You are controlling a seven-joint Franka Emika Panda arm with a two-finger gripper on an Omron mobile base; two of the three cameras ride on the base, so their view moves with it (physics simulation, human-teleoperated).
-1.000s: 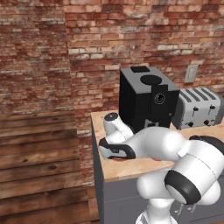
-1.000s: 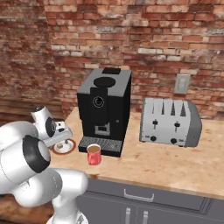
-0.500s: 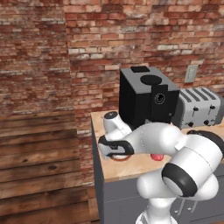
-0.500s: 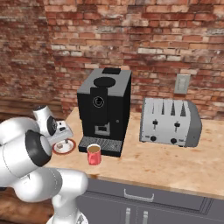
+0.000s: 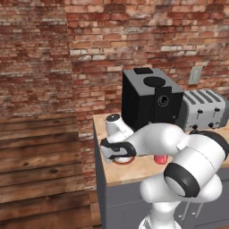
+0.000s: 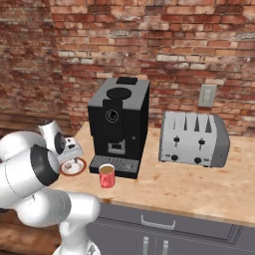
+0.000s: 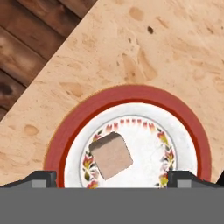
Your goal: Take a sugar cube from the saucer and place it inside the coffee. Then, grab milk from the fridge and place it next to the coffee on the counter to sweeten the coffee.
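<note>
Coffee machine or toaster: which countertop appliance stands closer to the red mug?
The black coffee machine; the mug sits just before its drip tray, while the silver toaster stands farther right.

Layout: counter (image 6: 199, 189) against the brick wall (image 6: 149, 45), everything on it clustering toward its left end.

The coffee machine (image 6: 119, 127) is standing at the back, with the toaster (image 6: 193, 138) just to its right, both sitting near the wall, the toaster under the wall outlet (image 6: 206, 95). The coffee (image 6: 106, 176) is sitting right in front of the machine's drip tray. The saucer (image 6: 73, 167) is lying to the left of the coffee, near the counter's left edge, slightly apart from it. The sugar cube (image 7: 111, 155) is resting in the saucer, near its middle. The gripper (image 7: 112, 177) is hanging directly over the saucer, fingertips (image 7: 41, 178) straddling the cube on either side. Cabinets (image 6: 159, 229) are running below the counter front.
</note>
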